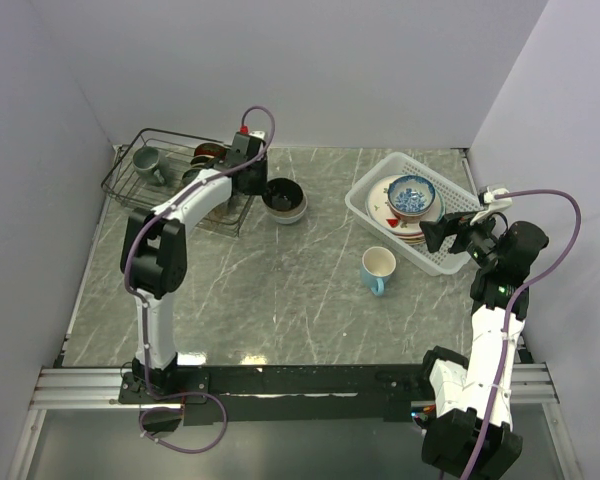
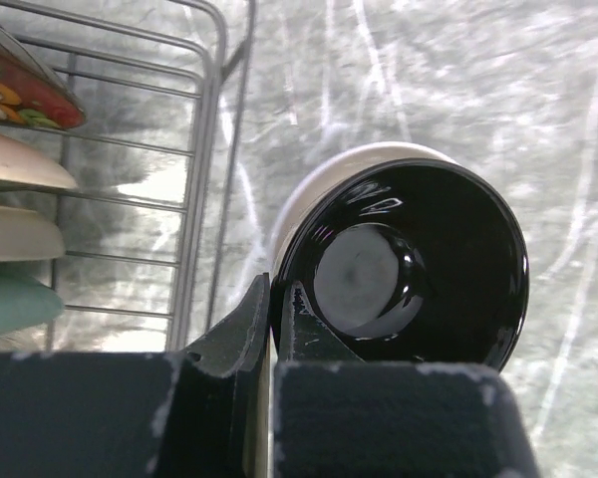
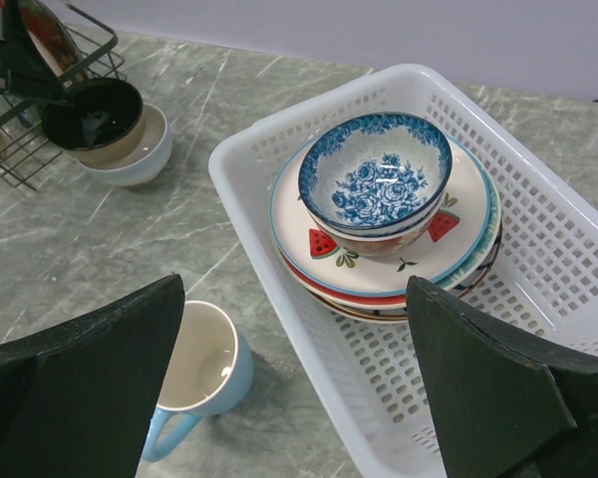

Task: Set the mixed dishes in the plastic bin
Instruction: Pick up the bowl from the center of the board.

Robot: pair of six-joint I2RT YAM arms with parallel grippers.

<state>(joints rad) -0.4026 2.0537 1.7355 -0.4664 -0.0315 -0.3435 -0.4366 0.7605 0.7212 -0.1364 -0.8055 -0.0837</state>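
Note:
A bowl with a black inside and cream outside sits just right of the wire rack. My left gripper is shut on its near rim, one finger inside and one outside. In the right wrist view this dark bowl rests in a pale bowl. The white plastic bin holds stacked patterned plates with a blue-patterned bowl on top. A light blue mug stands upright beside the bin. My right gripper hangs open above the bin's right edge, holding nothing.
A black wire rack stands at the back left with a grey-green mug and upright plates in it. Grey walls close in the table on three sides.

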